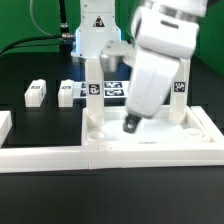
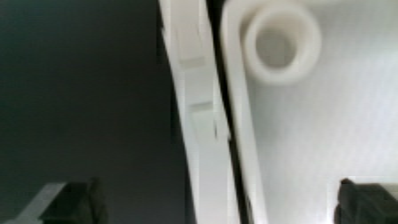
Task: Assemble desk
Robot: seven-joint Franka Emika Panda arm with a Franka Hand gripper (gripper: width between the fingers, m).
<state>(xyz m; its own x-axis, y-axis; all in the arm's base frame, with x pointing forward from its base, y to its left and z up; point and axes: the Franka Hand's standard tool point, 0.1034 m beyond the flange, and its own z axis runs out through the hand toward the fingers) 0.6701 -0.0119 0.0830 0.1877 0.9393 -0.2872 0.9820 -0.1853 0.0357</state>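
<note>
Hovering, fingers (image 2: 68, 203) spread, seemingly just above the tabletop (image 1: 170, 136).

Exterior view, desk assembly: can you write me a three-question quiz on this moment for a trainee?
1. Count: how many upright leg blocks stand on the tabletop?
2. True or false: the gripper is shut on a leg block.
3. Pick one: where do the two loose leg blocks lie?
A. inside the tabletop
B. on the black table, to the exterior view's left of the tabletop
C. on the marker board

Key:
1. Two.
2. False: it hangs over the tabletop, open and empty.
3. B.
</note>
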